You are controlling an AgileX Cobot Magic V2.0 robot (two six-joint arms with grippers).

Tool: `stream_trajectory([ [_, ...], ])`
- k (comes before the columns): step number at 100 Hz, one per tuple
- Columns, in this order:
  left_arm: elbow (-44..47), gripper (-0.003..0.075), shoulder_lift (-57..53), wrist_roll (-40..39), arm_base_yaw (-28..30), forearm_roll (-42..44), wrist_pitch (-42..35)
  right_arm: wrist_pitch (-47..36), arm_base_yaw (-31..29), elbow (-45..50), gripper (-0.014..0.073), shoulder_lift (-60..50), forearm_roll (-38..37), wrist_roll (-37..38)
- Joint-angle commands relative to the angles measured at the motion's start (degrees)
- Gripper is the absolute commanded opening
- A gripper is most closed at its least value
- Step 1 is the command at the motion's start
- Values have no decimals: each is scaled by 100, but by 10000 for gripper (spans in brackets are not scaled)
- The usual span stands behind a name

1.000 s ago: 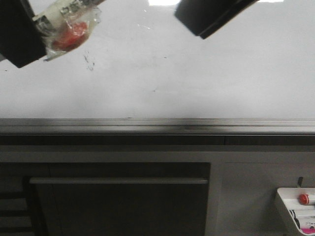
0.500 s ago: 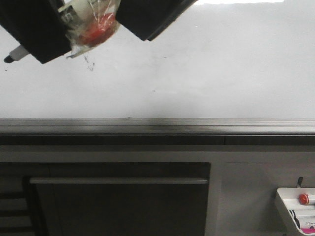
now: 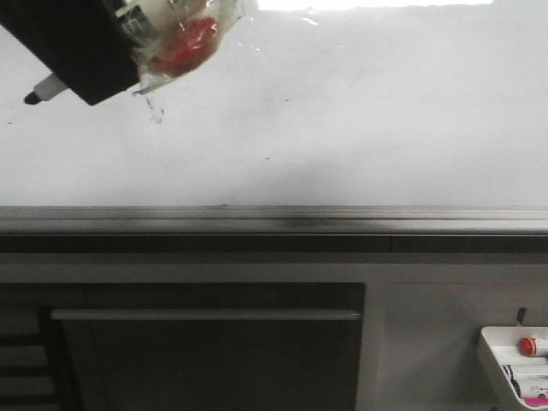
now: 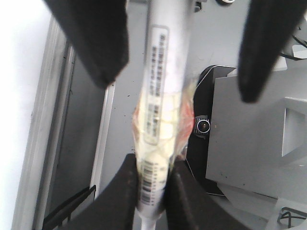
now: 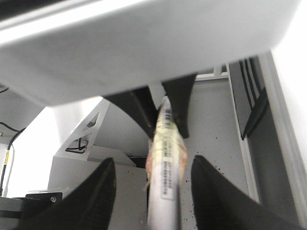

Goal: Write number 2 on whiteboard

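The whiteboard (image 3: 360, 128) fills the upper half of the front view, with its grey rail (image 3: 274, 219) below. The number 2 is out of view; only a faint smudge (image 3: 155, 110) marks the board. At the top left, my left gripper (image 3: 86, 47) is shut on a white marker (image 4: 156, 120) wrapped in tape with a red patch (image 3: 184, 44). The marker's dark tip (image 3: 32, 98) points left, well clear of the board. My right gripper (image 5: 153, 163) is open; its fingers stand on either side of the marker's barrel (image 5: 165, 191) without touching it. It is out of the front view.
A small white tray (image 3: 501, 360) with a red-capped item (image 3: 529, 346) sits at the bottom right. Below the rail are a dark cabinet front and a horizontal bar (image 3: 205, 314).
My right gripper slid left along the top of the front view and left it. My left gripper shifted right, and the marker tip came into view.
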Motion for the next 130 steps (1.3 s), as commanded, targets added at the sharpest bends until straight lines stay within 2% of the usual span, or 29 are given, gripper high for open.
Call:
stream_trajectory([
  [1, -195, -18, -123, 14, -38, -188, -228, 26, -39, -78, 321, -182, 381, -168],
  [47, -195, -18, -123, 14, -38, -188, -506, -214, -39, 99, 321, -182, 381, -310],
  [78, -195, -18, -123, 298, -38, -561, -487, -289, -39, 99, 318, -171, 369, -324],
  [98, -195, -18, -123, 298, -38, -543, -463, -289, -39, 99, 220, -171, 190, -324],
  [130, -195, -18, -123, 298, -38, -543, -463, -289, -39, 99, 202, -171, 101, -324],
])
